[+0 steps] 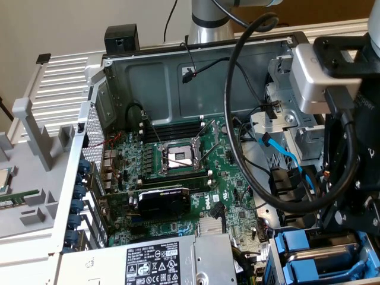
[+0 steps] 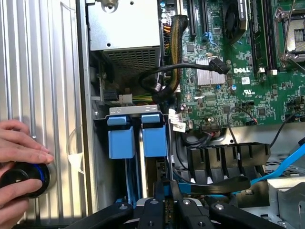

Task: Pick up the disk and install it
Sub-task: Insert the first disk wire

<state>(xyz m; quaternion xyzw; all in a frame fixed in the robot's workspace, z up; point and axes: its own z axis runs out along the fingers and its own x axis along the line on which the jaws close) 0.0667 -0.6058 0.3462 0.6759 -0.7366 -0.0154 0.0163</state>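
The silver-metal disk with bright blue plastic rails (image 2: 162, 188) stood edge-on in the drive bay at the open computer case's (image 1: 178, 77) corner, beside the green motherboard (image 1: 178, 160). The black robot hand (image 2: 167, 210), nearly closed, was empty beside it; seating looked unfinished.

Open computer case (image 1: 178, 77) lies on its side, interior exposed. Green motherboard (image 1: 190, 178) covers the floor; empty processor socket (image 1: 180, 158) sits near its centre under a metal frame. Black graphics card (image 1: 163, 200) lies just below the socket in the exterior view. Grey power supply (image 1: 148, 261) with a black-and-white sticker sits at the near edge. Thick black cable (image 1: 234, 119) loops over the board. Blue flat cable (image 1: 285, 157) runs on the exterior view's right. Ribbed grey panel (image 2: 38, 95) adjoins the case.
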